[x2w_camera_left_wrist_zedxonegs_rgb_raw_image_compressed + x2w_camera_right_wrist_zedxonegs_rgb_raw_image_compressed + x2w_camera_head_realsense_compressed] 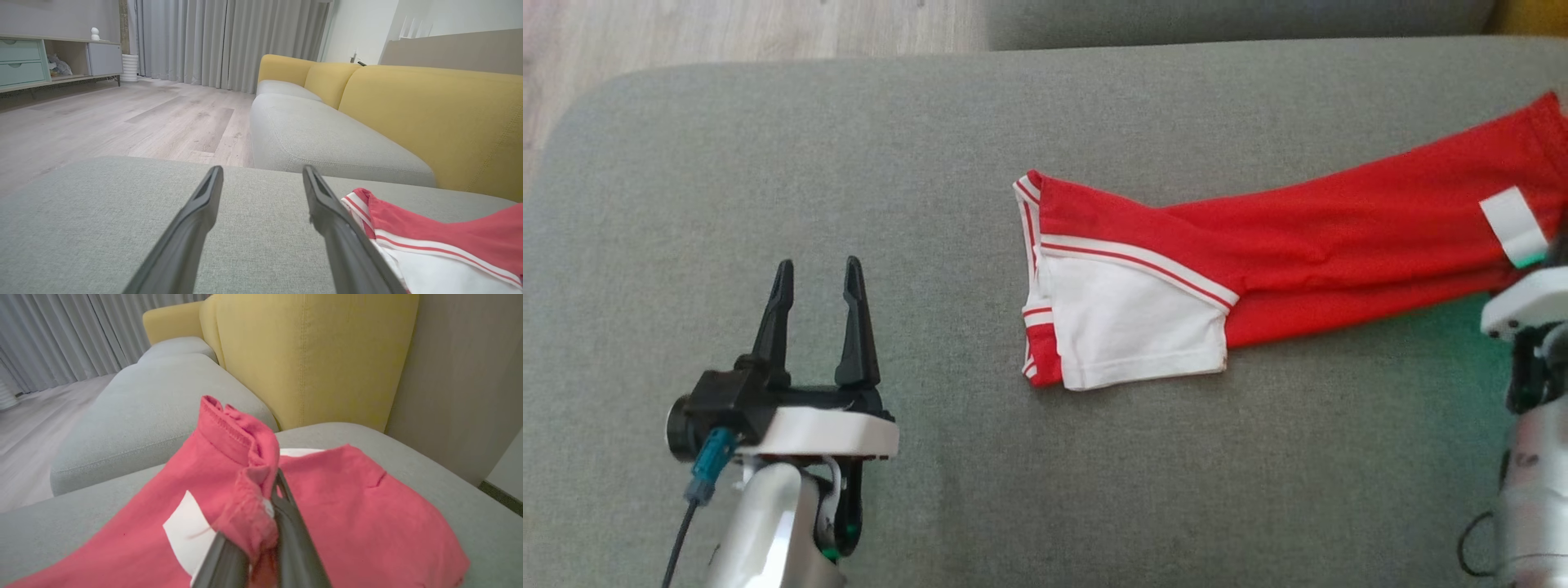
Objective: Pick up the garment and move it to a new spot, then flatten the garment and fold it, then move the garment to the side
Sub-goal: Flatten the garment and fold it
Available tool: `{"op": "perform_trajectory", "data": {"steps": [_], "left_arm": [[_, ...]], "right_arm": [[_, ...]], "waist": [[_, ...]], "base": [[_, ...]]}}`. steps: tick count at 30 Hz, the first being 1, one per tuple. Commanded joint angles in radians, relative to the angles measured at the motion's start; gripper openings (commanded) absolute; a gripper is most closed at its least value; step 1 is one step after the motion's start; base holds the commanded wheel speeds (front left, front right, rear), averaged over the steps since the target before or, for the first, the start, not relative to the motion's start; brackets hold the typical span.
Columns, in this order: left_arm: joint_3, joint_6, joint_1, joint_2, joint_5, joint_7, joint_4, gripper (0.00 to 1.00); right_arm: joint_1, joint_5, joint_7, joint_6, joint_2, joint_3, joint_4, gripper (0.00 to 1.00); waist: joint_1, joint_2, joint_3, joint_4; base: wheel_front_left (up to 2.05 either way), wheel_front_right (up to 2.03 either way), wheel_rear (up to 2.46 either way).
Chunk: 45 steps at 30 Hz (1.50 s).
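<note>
While the grey seat cushion (pixel 931 122) carries the red-and-white shirt (pixel 1298 237) stretched with its long axis running across the head view, from the cushion's middle to its right edge, the right arm (pixel 1531 457) sits at that far right end, jaws pinched tight on a bunched fold of red hem (pixel 249 473). Over on the other side the left arm (pixel 768 506) hangs above bare cushion, jaws spread wide and empty, the shirt's white sleeve (pixel 1135 327) lying off to their right, so I'd say the lift falls to the right arm.
</note>
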Motion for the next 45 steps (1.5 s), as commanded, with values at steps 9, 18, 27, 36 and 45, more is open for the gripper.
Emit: {"op": "perform_trajectory", "data": {"steps": [9, 18, 27, 36, 45], "left_arm": [[0.025, 0.012, 0.007, 0.005, -0.011, -0.009, -0.021, 1.00], [0.009, 0.008, 0.007, 0.005, -0.005, -0.009, -0.012, 1.00], [-0.008, 0.008, 0.008, 0.005, -0.014, -0.009, -0.004, 1.00], [-0.021, 0.012, 0.002, 0.005, -0.021, -0.009, -0.002, 1.00], [-0.017, 0.014, 0.003, 0.005, -0.021, -0.009, 0.001, 1.00]], "right_arm": [[0.026, 0.151, 0.056, -0.001, 0.047, 0.327, -0.175, 0.00], [0.059, 0.439, 0.049, -0.001, 0.048, 0.771, -0.180, 0.00], [0.049, 0.533, 0.012, -0.001, 0.049, 0.962, -0.081, 0.00], [0.006, 0.580, -0.015, -0.001, 0.049, 1.057, 0.027, 0.00], [-0.007, 0.653, -0.061, -0.001, 0.049, 1.197, 0.027, 1.00]], "waist": [[0.0000, 0.0000, -0.052, 0.024], [0.0000, 0.0000, -0.076, 0.082], [0.0000, 0.0000, -0.072, 0.149], [0.0000, 0.0000, -0.056, 0.180], [0.0000, 0.0000, -0.056, 0.166]], "base": [[0.00, 0.00, 0.00], [0.00, 0.00, 0.00], [0.00, 0.00, 0.00], [0.00, 0.00, 0.00], [0.00, 0.00, 0.00]]}}
